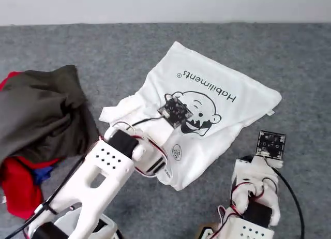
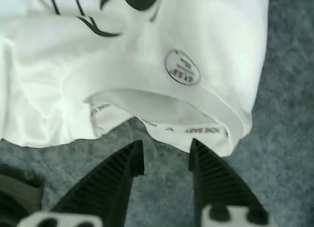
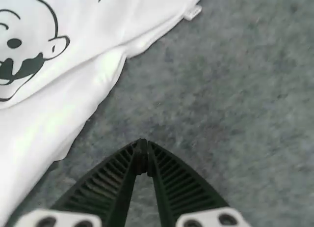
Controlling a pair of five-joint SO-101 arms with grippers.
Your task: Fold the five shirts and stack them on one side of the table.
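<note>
Right gripper [image 3: 142, 149] is sitting pinched shut over the bare grey table [image 3: 235, 89], with the white shirt [image 1: 248, 107] lying just beside it. Left gripper [image 2: 164, 148] is hovering with jaws parted, gripping nothing. The collar edge [image 2: 186, 129] is lying just ahead of its tips, apart from them. The shirt's long axis is running diagonally away to the far right. Left arm is looking nearer for the grab. The shirt pile [image 1: 41, 115] is lying at the left edge.
</note>
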